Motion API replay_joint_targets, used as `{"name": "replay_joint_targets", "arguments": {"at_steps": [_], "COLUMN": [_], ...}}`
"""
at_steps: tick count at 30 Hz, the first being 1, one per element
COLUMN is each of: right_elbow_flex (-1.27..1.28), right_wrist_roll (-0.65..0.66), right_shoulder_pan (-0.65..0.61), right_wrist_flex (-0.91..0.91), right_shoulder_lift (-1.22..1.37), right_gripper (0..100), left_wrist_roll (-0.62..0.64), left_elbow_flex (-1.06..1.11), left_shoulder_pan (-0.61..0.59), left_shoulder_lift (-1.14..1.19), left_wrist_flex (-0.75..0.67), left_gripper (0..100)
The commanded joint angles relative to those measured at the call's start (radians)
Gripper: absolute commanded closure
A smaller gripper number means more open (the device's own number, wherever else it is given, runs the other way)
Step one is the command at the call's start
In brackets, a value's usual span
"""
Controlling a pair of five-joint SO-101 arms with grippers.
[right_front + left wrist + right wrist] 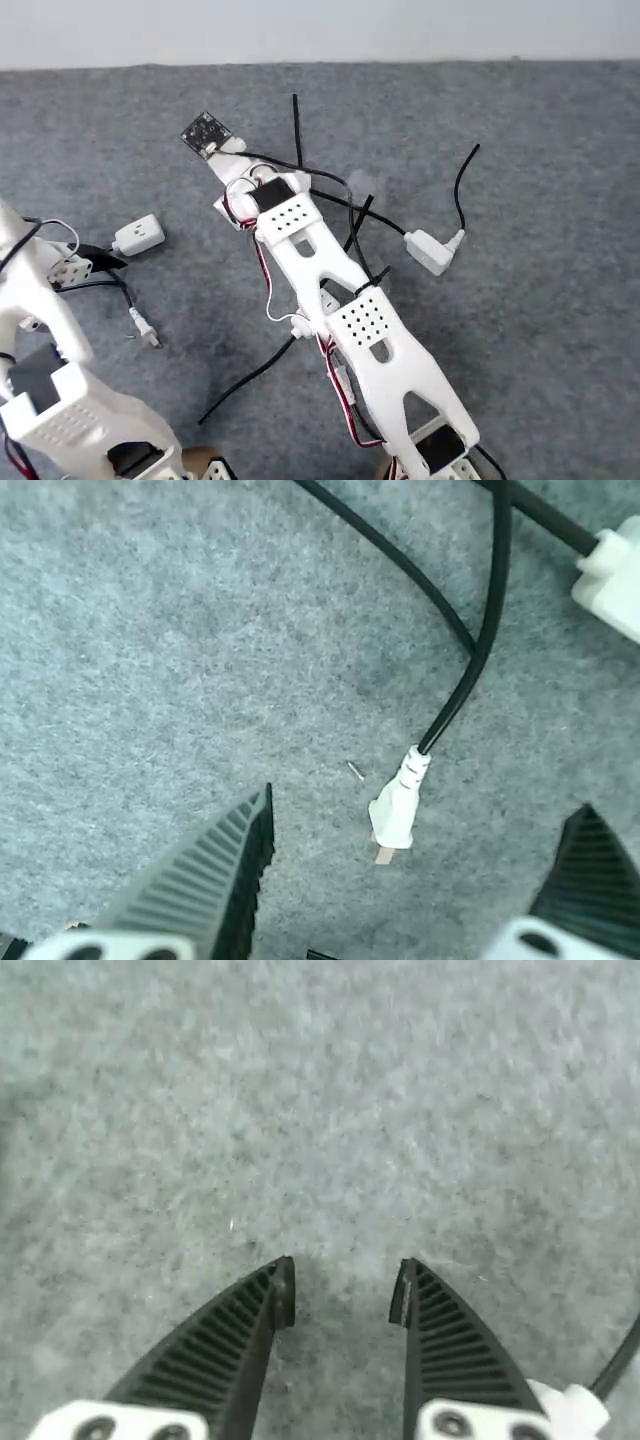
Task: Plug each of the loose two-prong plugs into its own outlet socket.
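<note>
A loose white two-prong plug (pixel 395 815) on a black cord lies on the grey carpet, between the wide-apart fingers of my open left gripper (pixel 425 805), which hovers above it. In the high view this plug (pixel 146 331) lies near the left arm (pixel 48 295), with a white outlet socket (pixel 138 235) just beyond it. A second white socket (pixel 429 251) lies to the right with a white plug (pixel 456 240) at its end. My right gripper (pixel 345 1270) is open by a narrow gap over bare carpet, holding nothing.
Black cords (pixel 300 170) cross the carpet under and around the right arm (pixel 300 240), which stretches across the middle. A cord (pixel 400 565) and the edge of the white socket (pixel 610 575) lie past the loose plug. A white wall borders the far side.
</note>
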Motion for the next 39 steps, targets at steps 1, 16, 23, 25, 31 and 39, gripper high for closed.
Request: {"name": "replay_joint_targets", "arguments": {"at_steps": [1, 16, 23, 25, 31, 39], "right_elbow_flex": [-0.109, -0.155, -0.178, -0.178, -0.319, -0.313], "right_wrist_roll": [0.012, -0.164, -0.164, -0.164, -0.164, -0.157], "right_shoulder_pan": [0.016, 0.139, 0.140, 0.145, 0.168, 0.223], "right_wrist_flex": [0.091, 0.291, 0.344, 0.369, 0.512, 0.627], "right_shoulder_lift": [-0.007, -0.016, -0.016, -0.024, -0.019, -0.084], "right_gripper": [83.6, 83.6, 83.6, 83.6, 83.6, 83.6], "left_wrist_roll": [-0.003, 0.029, 0.029, 0.029, 0.029, 0.029], "left_elbow_flex": [-0.004, -0.004, 0.002, 0.012, 0.021, 0.021], "left_shoulder_pan": [0.003, 0.003, 0.003, 0.003, 0.003, 0.002], "left_shoulder_lift": [-0.009, -0.009, -0.009, -0.011, -0.011, -0.011], "left_wrist_flex": [-0.002, 0.000, 0.003, 0.003, -0.002, -0.003], "left_gripper": [59, 59, 59, 59, 59, 59]}}
